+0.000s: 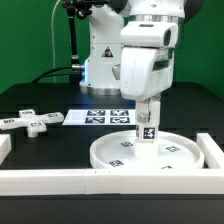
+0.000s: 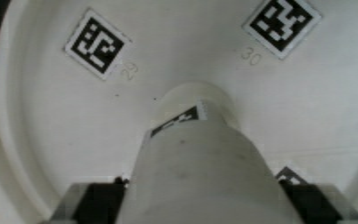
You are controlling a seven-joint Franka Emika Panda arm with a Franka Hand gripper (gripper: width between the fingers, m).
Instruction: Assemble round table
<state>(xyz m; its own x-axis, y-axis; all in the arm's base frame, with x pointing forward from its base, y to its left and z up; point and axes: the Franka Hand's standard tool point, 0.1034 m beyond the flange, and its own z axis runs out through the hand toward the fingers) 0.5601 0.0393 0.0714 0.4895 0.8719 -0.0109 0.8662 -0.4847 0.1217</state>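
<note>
The large flat white disc (image 1: 150,152) lies on the black table at the front, against the white border bars. My gripper (image 1: 148,112) is shut on the short cylinder leg (image 1: 147,128) and holds it upright over the middle of the disc, its lower end at or just above the disc. In the wrist view the leg (image 2: 197,150) runs between my two dark fingers (image 2: 98,200) down to the disc (image 2: 51,110), whose tags show. The cross-shaped piece (image 1: 32,121) lies on the table at the exterior view's left.
The marker board (image 1: 100,118) lies flat behind the disc. White border bars run along the front (image 1: 60,182) and the exterior view's right side (image 1: 212,150). The arm's white base (image 1: 100,60) stands at the back.
</note>
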